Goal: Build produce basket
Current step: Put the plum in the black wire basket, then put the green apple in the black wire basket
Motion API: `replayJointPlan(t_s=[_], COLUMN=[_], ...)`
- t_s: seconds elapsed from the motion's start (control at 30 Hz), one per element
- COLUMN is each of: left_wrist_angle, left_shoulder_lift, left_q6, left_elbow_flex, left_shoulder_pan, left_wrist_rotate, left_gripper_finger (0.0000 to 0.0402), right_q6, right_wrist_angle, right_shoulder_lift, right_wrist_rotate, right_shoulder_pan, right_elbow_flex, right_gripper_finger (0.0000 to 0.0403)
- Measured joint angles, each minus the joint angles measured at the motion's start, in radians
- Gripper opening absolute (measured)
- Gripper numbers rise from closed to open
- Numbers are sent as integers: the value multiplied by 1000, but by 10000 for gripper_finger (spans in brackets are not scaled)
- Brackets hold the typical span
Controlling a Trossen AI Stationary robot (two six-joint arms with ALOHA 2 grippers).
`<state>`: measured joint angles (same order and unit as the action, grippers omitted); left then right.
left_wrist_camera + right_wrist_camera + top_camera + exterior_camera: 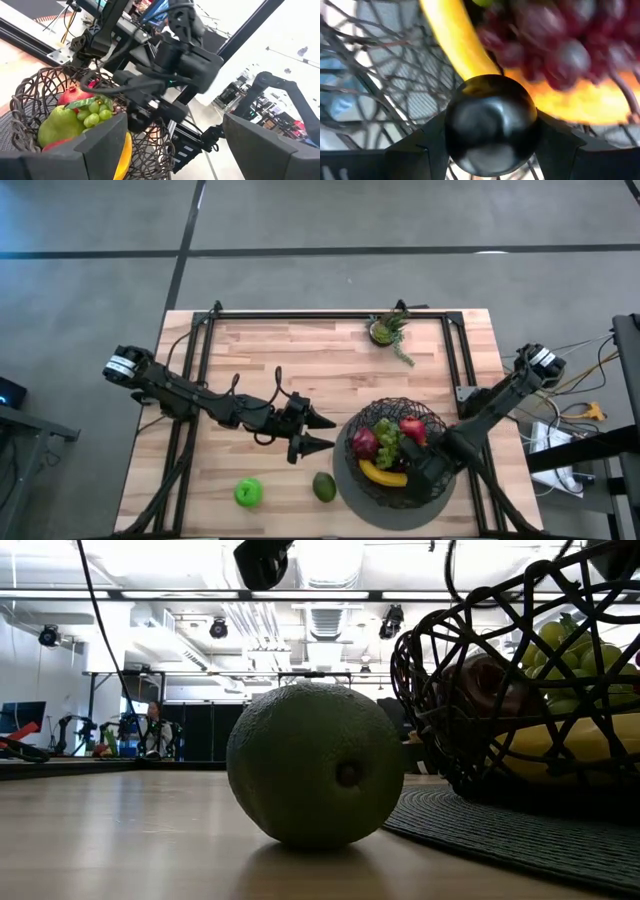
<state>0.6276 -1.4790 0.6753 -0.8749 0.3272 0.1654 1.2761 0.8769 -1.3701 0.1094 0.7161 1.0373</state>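
Dark brown woven wire forms the basket (392, 450), lower right of centre in the high view on a grey disc (352, 492), holding a yellow banana (382, 474), green grapes (388, 442), red fruit (412, 428) and purple grapes (365, 444). Two pieces of produce lie outside it on the wooden table (320, 350): a green apple (248, 492) at lower left and an avocado (324, 486) just beside the disc.

The right end effector (490, 150) sits low at the basket's right side, its fingers partly spread and clasping a dark, glossy round fruit, probably the plum (490, 129), right against the banana. The left end effector (318, 432) hovers left of the basket, fingers wide apart, holding nothing.

By the look of them, these fruits are light, rigid and smooth, so round ones will likely slip or roll; gripping across the widest middle seems safest. The plum's shiny skin looks the most slippery. The avocado's finely pebbled skin should offer more purchase; taking it across its short axis seems best. The mesh basket looks stiff but may snag fingers.

No brand, label or legible writing shows in any view.
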Motion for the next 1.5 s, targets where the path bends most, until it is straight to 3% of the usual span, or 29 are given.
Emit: replayJointPlan(t_s=[0.13,0.33,0.57,0.7,0.8,0.87,0.97,1.03,1.1,1.17,1.3,1.5], left_wrist_angle=[0,-1,0,-3,-73,-178,-444,-667,-894,-1096,-1414,-1609], left_shoulder_lift=[-1,-1,-1,-1,-1,3,9,9,10,11,20,30], left_q6=[1,2,2,2,0,-1,-1,0,18,87,298,611], left_elbow_flex=[0,-1,-2,-3,-31,-67,-163,-243,-319,-374,-408,-354], left_shoulder_pan=[3,2,2,2,9,19,42,65,94,120,194,387], left_wrist_rotate=[0,0,0,0,0,0,0,0,-1,-1,-13,-131], left_gripper_finger=[311,311,311,311,311,311,307,304,302,301,301,301], right_q6=[73,145,111,147,216,252,260,214,110,-14,-171,-221], right_wrist_angle=[-5,-3,11,14,6,-14,-111,-231,-357,-475,-577,-567], right_shoulder_lift=[62,120,128,159,193,205,199,177,149,115,31,-96], right_wrist_rotate=[55,53,40,-39,-161,-329,-696,-932,-1081,-1135,-1140,-1140], right_shoulder_pan=[-19,-19,-19,-18,-8,12,62,91,109,110,104,96], right_elbow_flex=[-64,-115,-115,-115,-106,-80,-44,-27,-17,-3,46,134], right_gripper_finger=[222,290,335,337,330,327,327,327,327,327,327,327])
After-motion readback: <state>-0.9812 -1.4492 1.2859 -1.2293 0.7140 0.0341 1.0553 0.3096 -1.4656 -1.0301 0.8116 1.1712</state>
